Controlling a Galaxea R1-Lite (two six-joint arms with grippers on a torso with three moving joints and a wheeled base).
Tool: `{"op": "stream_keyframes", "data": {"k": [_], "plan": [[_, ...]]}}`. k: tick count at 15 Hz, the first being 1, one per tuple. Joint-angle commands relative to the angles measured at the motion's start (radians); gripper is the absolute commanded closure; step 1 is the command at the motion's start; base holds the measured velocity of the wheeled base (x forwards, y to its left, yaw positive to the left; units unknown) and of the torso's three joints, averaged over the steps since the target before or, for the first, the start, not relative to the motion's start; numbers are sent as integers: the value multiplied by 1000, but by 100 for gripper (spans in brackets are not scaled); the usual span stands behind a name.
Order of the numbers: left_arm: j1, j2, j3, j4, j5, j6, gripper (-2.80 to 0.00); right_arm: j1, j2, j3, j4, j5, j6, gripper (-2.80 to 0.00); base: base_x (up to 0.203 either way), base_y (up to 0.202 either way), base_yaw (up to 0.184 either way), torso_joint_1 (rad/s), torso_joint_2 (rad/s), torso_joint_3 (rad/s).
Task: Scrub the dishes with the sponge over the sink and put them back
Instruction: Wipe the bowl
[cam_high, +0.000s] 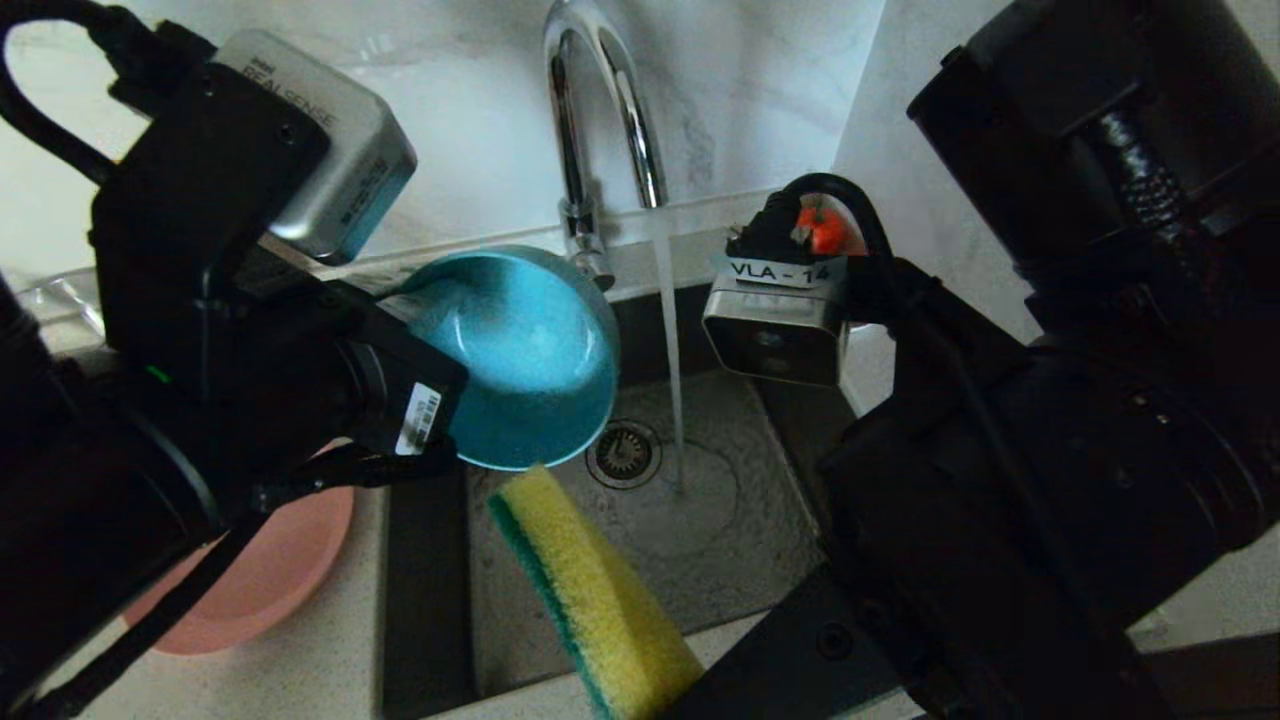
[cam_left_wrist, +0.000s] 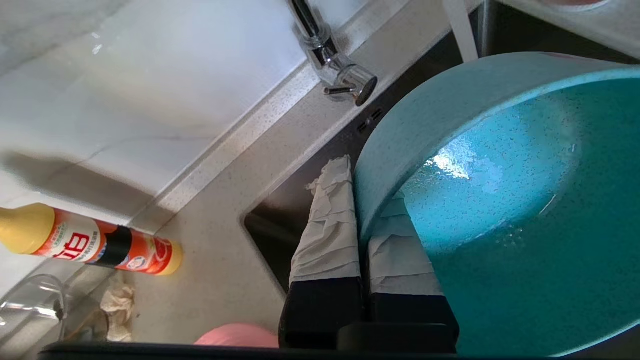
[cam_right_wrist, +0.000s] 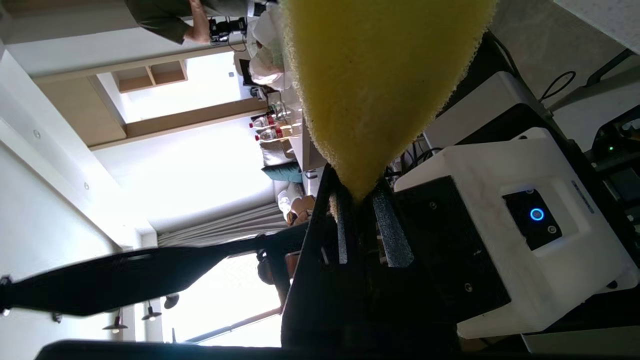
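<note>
- Setting: pale speckled counter (cam_high: 300, 660) against a marble-look wall, with the dark steel sink (cam_high: 430, 600) set into it; the chrome tap (cam_high: 600, 120) is running, its stream landing just beside the drain strainer (cam_high: 623, 452)
- Left gripper (cam_left_wrist: 361, 230): clamped on the rim of the teal bowl (cam_high: 530, 350) — one cloth-wrapped finger (cam_left_wrist: 327, 225) outside the wall, the other inside. The bowl is held above the basin, tilted so its cavity faces outward toward the sponge
- Right gripper (cam_right_wrist: 361, 200): closed on the narrow end of the sponge (cam_high: 590, 590), pinching the foam to a wedge. The free end projects ahead of the fingers, yellow face uppermost, green pad along one edge
- Relation: the sponge tip lies just below the bowl's lower rim, near it; contact cannot be confirmed from the head view
- Other dishes: the pink plate (cam_high: 270, 570) rests on the counter behind and below the left gripper; the spoon is not visible
- Step in hand, as judged: bringing sponge to bowl for scrubbing
- Recommended practice: keep the bowl over the basin so run-off falls in; lead with the free end of the sponge into the cavity; press lightly — the rim pinch is narrow and a hard push could lever the bowl loose
- Risk: the wet rim may slip between the wrapped fingers
</note>
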Motion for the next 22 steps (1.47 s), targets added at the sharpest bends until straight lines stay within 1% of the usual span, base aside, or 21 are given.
{"op": "stream_keyframes", "data": {"k": [1,2,4,10,12,15,17,20,22], "plan": [[0,7,2,-6,5,-10,0,-13,32,-5,0,4,2,0,0,0,0,0,0,0],[0,7,2,-4,5,-25,0,-25,51,-12,-3,5,2,0,0,0,0,0,0,0],[0,5,0,-4,5,-31,0,-54,83,-31,-4,23,1,0,0,0,0,0,0,0],[-6,2,15,-4,3,-49,0,-81,138,-120,-1,33,5,0,0,0,0,0,0,0],[-11,1,22,-4,2,-49,0,-106,160,-166,4,35,9,0,0,0,0,0,0,0],[-19,-5,35,-6,2,-50,0,-165,169,-187,-49,78,51,0,0,0,0,0,0,0],[-30,-11,39,-7,3,-52,0,-181,170,-187,-80,81,90,0,0,0,0,0,0,0],[-45,-19,42,-4,3,-53,0,-209,171,-187,-92,86,94,0,0,0,0,0,0,0],[-46,-16,56,-6,2,-53,0,-211,171,-187,-108,105,107,0,0,0,0,0,0,0]]}}
